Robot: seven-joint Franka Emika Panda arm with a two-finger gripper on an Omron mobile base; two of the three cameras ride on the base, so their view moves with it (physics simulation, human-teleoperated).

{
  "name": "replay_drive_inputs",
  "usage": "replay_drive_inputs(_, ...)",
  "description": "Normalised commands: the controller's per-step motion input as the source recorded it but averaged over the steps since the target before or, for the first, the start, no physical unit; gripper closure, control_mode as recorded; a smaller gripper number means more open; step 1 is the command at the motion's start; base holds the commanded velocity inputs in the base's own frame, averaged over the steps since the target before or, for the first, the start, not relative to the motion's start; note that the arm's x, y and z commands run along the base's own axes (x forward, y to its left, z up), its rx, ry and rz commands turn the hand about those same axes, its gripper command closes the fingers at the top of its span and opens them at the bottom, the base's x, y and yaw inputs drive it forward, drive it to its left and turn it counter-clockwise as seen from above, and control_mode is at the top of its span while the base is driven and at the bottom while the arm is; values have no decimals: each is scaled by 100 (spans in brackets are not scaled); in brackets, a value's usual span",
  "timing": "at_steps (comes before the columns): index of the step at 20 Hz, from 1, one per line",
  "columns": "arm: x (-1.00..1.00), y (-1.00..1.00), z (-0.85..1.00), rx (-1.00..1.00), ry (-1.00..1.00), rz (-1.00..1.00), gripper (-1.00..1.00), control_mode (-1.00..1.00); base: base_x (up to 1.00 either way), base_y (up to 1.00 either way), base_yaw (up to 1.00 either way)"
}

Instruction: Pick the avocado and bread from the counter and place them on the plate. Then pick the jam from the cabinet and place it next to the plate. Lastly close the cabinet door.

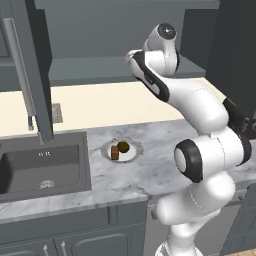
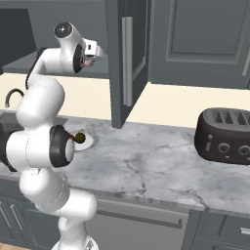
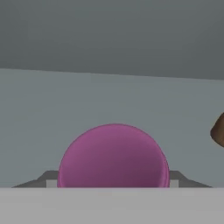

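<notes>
Pink jam [image 3: 113,155] betw claw [image 3: 113,183] tips, no label legible.

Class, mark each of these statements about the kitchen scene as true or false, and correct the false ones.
1. The avocado and bread lie on the plate. True.
2. The jam stands on the counter beside the plate. False: it sits on the cabinet shelf, right in front of the gripper.
3. The cabinet door is open. True.
4. A kettle stands on the counter at the right. False: it is a dark toaster.
5. The sink is to the left of the plate in the left base view. True.
</notes>
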Motion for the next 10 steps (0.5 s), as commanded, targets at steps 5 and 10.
replay_drive_inputs(5, -86, -29, 0, 0, -1, 12, 100, -100, 0, 0, 0)
replay_drive_inputs(10, -81, -2, 0, 2, -7, 12, 100, -100, 0, 0, 0)
